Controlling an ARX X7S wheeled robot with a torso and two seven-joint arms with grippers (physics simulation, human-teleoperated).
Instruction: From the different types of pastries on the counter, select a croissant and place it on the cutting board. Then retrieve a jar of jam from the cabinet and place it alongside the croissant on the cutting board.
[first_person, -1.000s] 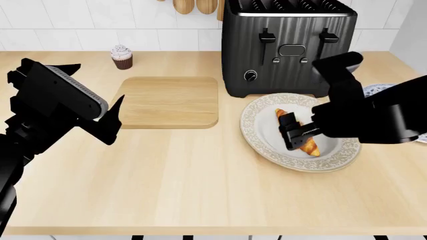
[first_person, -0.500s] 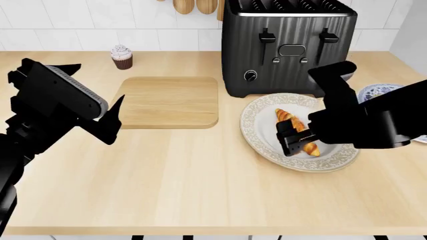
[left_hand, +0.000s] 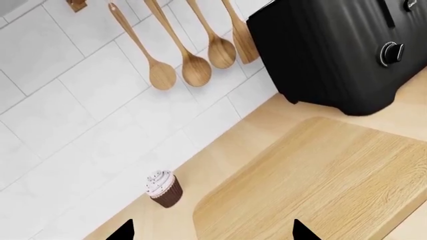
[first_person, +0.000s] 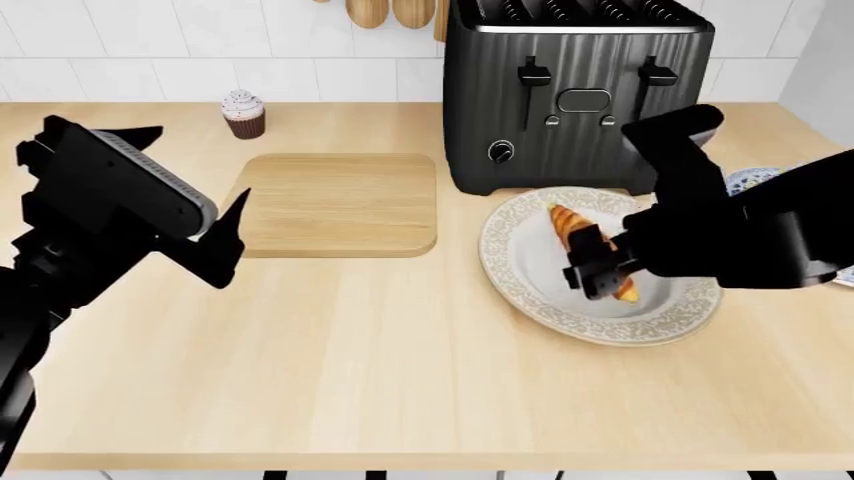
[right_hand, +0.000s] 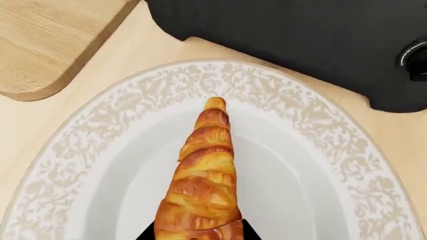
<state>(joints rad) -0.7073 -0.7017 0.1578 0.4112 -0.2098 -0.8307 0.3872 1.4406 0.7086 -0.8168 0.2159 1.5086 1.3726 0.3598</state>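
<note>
The golden croissant (first_person: 577, 232) (right_hand: 203, 175) is over the round white patterned plate (first_person: 534, 300) (right_hand: 100, 130) in front of the toaster. My right gripper (first_person: 597, 268) (right_hand: 195, 235) is shut on its near end, and its tapered tip points toward the toaster. The light-wood cutting board (first_person: 340, 205) (left_hand: 320, 185) (right_hand: 47, 40) lies bare on the counter (first_person: 374, 370), left of the plate. My left gripper (first_person: 224, 245) (left_hand: 210, 236) hangs open at the board's left edge, holding nothing. The jar of jam is out of view.
A black toaster (first_person: 574, 90) (left_hand: 347, 50) (right_hand: 300, 40) stands behind the plate. A frosted cupcake (first_person: 243, 113) (left_hand: 164, 188) sits near the tiled wall, behind the board. Wooden spoons (left_hand: 180, 60) hang on the wall. A blue patterned dish (first_person: 754, 180) shows behind my right arm.
My right gripper has shifted slightly back toward the toaster with the croissant in it; the pastry now sits a little higher in the head view. The left arm has not moved.
</note>
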